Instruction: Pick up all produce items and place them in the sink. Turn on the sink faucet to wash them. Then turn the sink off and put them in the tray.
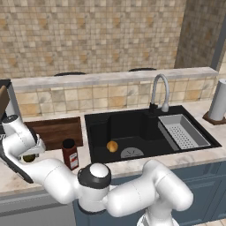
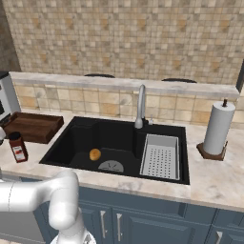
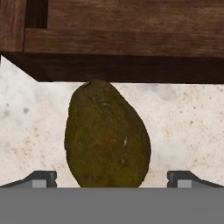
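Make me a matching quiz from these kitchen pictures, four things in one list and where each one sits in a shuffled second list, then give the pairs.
Things:
1. orange-yellow fruit
2. olive-brown fruit
3. jar
4. paper towel roll

Places:
A. on the counter right of the sink
B. on the counter beside the tray, between the open pincer tips
C. on the sink floor near the drain
D. on the counter left of the sink, near its front edge

Pairs: 1-C, 2-B, 3-D, 4-A
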You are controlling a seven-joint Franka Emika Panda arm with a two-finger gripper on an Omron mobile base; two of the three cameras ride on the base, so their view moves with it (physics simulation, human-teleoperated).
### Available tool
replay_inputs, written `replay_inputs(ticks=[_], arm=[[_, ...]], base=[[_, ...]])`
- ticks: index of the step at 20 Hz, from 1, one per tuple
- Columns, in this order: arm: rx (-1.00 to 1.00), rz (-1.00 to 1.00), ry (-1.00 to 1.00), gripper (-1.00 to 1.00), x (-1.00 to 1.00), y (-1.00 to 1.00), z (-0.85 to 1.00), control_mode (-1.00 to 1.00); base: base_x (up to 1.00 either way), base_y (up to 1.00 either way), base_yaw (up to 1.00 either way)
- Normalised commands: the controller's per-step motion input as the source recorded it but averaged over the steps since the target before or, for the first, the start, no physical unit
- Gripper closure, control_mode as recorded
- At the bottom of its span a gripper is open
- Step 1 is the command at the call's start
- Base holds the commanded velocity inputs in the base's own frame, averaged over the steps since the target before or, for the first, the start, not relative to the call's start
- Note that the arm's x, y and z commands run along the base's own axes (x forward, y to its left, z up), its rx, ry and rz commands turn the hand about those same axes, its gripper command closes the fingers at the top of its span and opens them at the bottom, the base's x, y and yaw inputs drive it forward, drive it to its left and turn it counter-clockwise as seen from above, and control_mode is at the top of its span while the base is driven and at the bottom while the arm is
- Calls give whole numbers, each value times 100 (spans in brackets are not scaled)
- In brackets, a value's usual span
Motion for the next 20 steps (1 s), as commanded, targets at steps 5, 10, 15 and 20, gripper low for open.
replay_inputs(ticks=[5,10,15,20], arm=[[0,0,0,-100,14,0,-7,-100],[0,0,0,-100,8,0,-16,-100],[0,0,0,100,3,0,-24,-100],[0,0,0,100,1,0,-13,-100]], base=[[0,0,0],[0,0,0],[0,0,0],[0,0,0]])
